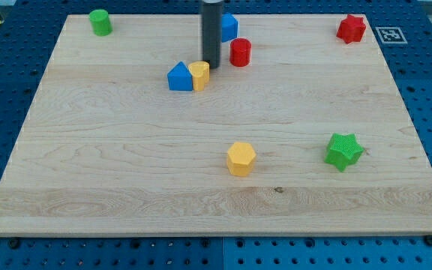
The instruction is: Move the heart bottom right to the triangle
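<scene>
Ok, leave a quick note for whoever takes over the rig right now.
My tip is down on the board, just above-right of the yellow heart.
The heart touches the right side of the blue triangle, level with it.
Red cylinder and a blue block sit close behind the tip.
Done: heart brought up to the triangle.
Left: shift the heart down so it ends bottom right of the triangle.

My rod hangs straight down from twelve o'clock, dark and upright, and my tip (211, 64) sits low, planted at working height.
</scene>
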Available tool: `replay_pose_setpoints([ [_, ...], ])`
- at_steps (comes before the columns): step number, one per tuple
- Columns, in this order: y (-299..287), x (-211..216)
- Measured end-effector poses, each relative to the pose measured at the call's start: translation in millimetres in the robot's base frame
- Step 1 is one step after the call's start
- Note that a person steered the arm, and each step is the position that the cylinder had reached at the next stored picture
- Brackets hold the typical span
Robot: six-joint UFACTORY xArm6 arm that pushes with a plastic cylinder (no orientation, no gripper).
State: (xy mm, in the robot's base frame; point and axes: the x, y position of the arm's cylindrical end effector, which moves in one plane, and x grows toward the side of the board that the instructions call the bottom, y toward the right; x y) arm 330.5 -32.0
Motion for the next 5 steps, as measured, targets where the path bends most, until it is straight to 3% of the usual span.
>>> replay_pose_setpoints([
  [3, 15, 70],
  [5, 93, 93],
])
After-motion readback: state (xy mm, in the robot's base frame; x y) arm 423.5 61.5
